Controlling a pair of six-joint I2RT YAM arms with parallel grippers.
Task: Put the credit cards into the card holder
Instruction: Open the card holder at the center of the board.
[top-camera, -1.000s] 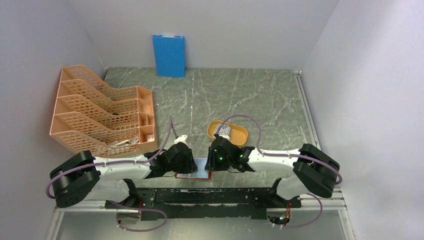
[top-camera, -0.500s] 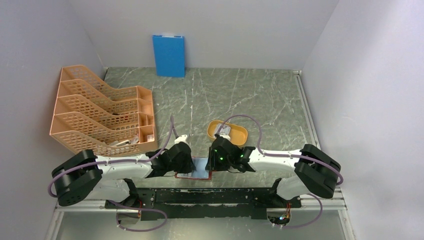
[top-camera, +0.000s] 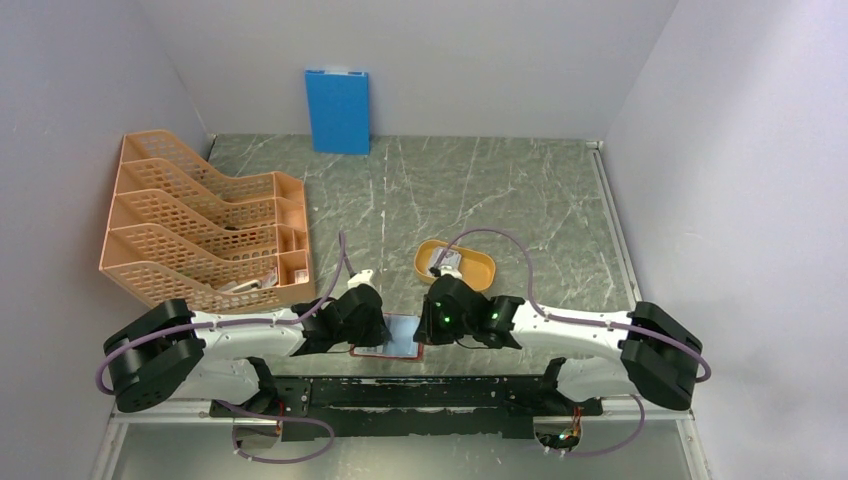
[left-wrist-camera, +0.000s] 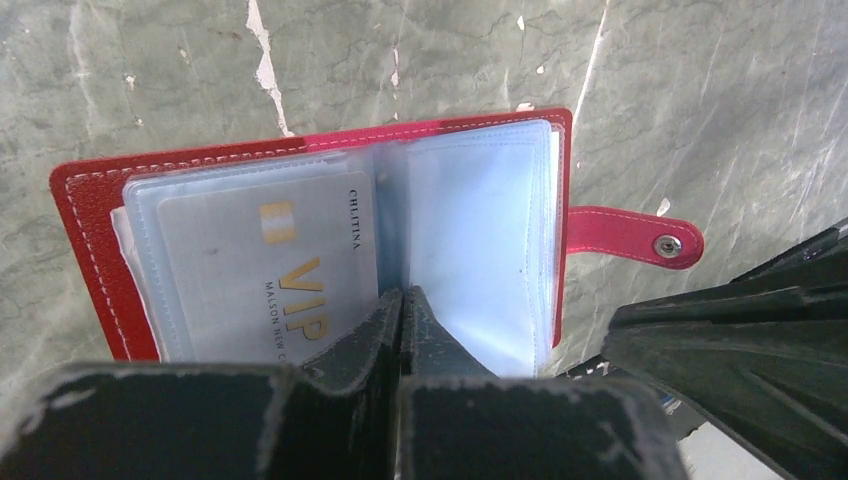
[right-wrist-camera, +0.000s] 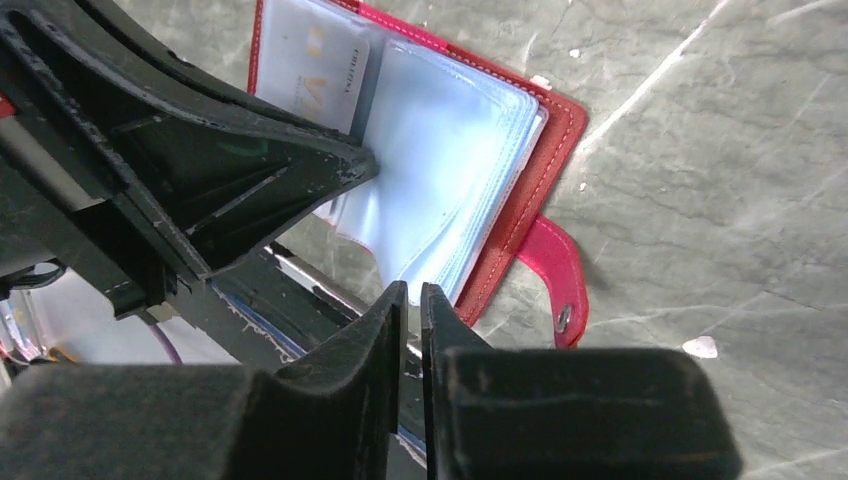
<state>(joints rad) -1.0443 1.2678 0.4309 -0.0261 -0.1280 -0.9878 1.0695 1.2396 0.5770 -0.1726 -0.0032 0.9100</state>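
The dark-red card holder (left-wrist-camera: 90, 230) lies open on the table at the near edge, its clear sleeves up and its snap tab (left-wrist-camera: 630, 235) out to the right. It also shows in the top view (top-camera: 398, 336) and the right wrist view (right-wrist-camera: 555, 130). One pale credit card (left-wrist-camera: 265, 265) with gold VIP print sits in a left sleeve. My left gripper (left-wrist-camera: 403, 292) is shut, its tips on the holder's centre fold. My right gripper (right-wrist-camera: 407, 288) is shut and empty, just off the near corner of the right-hand sleeves (right-wrist-camera: 440, 170).
A yellow-orange oval tray (top-camera: 480, 270) stands just behind the holder with a small pale item in it. An orange mesh file rack (top-camera: 200, 225) fills the left side. A blue board (top-camera: 338, 110) leans on the back wall. The arms' black base rail (top-camera: 420, 392) runs along the near edge.
The right arm's elbow has swung out to the right while its gripper stayed by the holder's right edge. The left arm and the holder have hardly moved.
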